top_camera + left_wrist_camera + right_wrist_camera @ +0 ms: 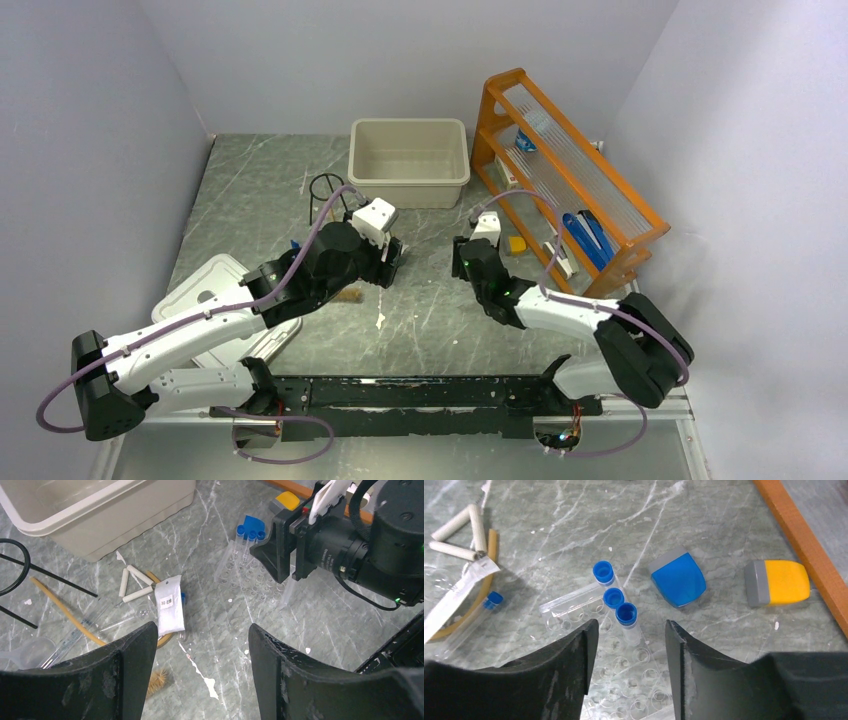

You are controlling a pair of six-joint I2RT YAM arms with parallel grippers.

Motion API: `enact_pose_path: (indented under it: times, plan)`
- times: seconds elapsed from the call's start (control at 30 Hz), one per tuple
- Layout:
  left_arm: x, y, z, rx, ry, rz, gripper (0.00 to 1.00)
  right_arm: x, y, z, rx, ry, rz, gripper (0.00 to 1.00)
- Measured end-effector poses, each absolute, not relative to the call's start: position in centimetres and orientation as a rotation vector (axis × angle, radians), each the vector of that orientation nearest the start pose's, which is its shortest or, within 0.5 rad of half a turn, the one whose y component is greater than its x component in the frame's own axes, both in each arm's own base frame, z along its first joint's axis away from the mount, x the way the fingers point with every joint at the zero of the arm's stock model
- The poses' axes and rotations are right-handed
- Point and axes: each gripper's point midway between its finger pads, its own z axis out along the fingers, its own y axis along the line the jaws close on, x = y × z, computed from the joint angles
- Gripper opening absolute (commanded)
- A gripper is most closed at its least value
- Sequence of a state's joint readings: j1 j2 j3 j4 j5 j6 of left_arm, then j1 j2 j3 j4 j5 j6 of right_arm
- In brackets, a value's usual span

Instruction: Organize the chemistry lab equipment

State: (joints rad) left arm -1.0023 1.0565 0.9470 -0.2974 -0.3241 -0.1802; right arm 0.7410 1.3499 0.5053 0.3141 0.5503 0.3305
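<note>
Right gripper (pixel 630 630) jaws stand apart, empty, just over three blue-capped tubes (pixel 614 599) standing in a clear well rack (pixel 634 680). Left gripper (pixel 201 630) gapes wide near the white packet (pixel 169 605); its camera shows me the brown-bristled brush (pixel 159 677) beside one finger

Three blue-capped tubes (pixel 615 600) stand side by side in a clear rack (pixel 621 677). The white triangle (pixel 134 584) lies flat on the counter (pixel 210 555), just beside the white packet (pixel 169 611), which lies across the curved tan rubber tube (pixel 65 612).
</note>
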Motion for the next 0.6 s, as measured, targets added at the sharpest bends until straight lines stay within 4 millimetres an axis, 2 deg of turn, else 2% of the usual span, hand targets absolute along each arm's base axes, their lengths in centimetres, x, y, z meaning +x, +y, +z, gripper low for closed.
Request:
enact_pose_path:
  times: [0.13,0.33,0.4,0.47,0.6]
  plan:
    - [22.8,-26.6,24.2,0.591,1.894,-0.457,0.72,31.0,17.7,9.9,-0.061,1.994,0.135,0.62]
    - [22.8,-26.7,24.1,0.572,1.904,-0.465,0.73,31.3,18.2,15.8,0.004,1.913,0.235,0.62]
    - [22.9,-26.7,23.8,0.558,1.918,-0.462,0.72,31.4,18.5,17.2,0.017,1.901,0.26,0.58]
    - [23.0,-26.8,23.0,0.546,1.946,-0.452,0.69,31.5,18.9,18.2,0.018,1.904,0.287,0.48]
    - [23.2,-27.3,20.7,0.532,2.026,-0.429,0.55,31.1,19.8,18.4,0.001,1.941,0.339,0.38]
